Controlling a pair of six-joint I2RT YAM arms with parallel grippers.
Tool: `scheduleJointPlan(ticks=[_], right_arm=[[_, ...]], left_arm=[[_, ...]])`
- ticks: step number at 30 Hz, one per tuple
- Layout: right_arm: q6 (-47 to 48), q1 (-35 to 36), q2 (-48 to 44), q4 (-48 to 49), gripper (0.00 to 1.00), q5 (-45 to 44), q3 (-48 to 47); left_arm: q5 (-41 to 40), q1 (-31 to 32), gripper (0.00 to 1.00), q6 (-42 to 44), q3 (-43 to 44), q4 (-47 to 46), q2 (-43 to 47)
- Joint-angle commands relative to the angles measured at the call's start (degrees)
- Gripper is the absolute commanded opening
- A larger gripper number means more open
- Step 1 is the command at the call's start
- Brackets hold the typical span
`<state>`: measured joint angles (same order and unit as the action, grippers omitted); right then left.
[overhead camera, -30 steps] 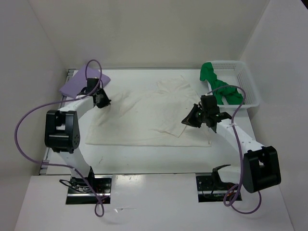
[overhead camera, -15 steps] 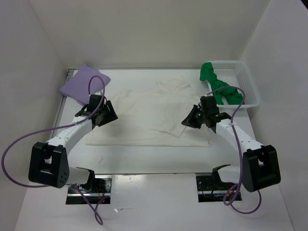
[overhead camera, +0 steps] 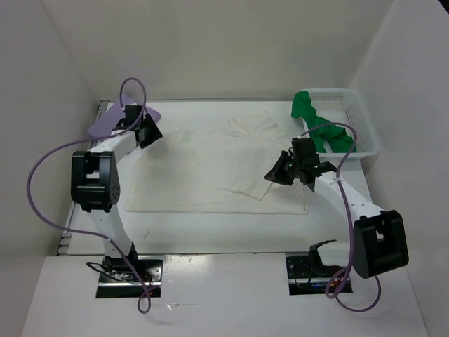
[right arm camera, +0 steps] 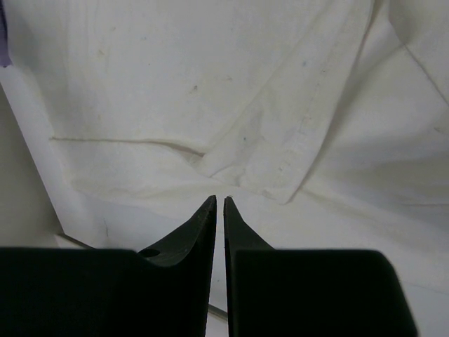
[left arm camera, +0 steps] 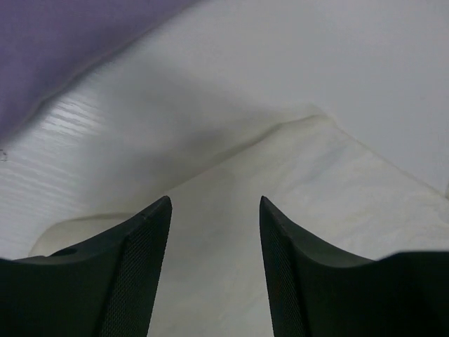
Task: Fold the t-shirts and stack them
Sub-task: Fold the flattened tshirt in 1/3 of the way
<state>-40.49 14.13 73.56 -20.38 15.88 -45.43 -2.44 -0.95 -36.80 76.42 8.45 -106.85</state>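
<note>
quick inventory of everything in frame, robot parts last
white t-shirt: 1, white, spread across mid table, right side folded in
lavender t-shirt: 1, purple, folded, far left corner
green t-shirt: 1, bright green, draped over the basket's left wall
basket: 1, white mesh, far right
table: 1, white
left gripper: black, open, over the white shirt's far left edge
right gripper: black, fingers nearly together, empty, over the folded right side
</note>
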Motion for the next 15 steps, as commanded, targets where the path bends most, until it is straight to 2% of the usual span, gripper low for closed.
scheduleJointPlan(ticks=[1, 3, 6, 7, 8, 10, 15], right_arm=[[0.77, 0.55, -3.33, 0.43, 0.13, -0.32, -1.68], [0.76, 0.55, -3.94, 0.43, 0.13, 0.20, -1.16], [0.76, 0.55, -3.95, 0.43, 0.13, 0.82, -1.15], [0.76, 0.55, -3.95, 0.43, 0.13, 0.82, -1.15], [0.76, 0.55, -3.95, 0.43, 0.13, 0.82, -0.54], [0.76, 0.55, -3.95, 0.43, 0.13, 0.82, -0.02], [0.24, 0.55, -3.95, 1.49, 0.13, 1.35, 0.52]], left_arm=[[3.06, 0.51, 0.61, 3.13, 2.59, 0.43, -4.33], [2.26, 0.51, 0.61, 3.66, 1.63, -0.62, -4.94], [4.63, 0.51, 0.46, 4.28, -0.04, -1.32, -4.43], [5.16, 0.51, 0.32, 4.28, -2.05, -1.33, -3.55], [5.16, 0.51, 0.22, 3.75, -3.11, -1.85, -1.11], [5.16, 1.82, 0.08, 3.23, -6.01, -3.08, 2.41], [7.01, 4.99, 0.04, 1.82, -16.46, -4.32, 11.83]])
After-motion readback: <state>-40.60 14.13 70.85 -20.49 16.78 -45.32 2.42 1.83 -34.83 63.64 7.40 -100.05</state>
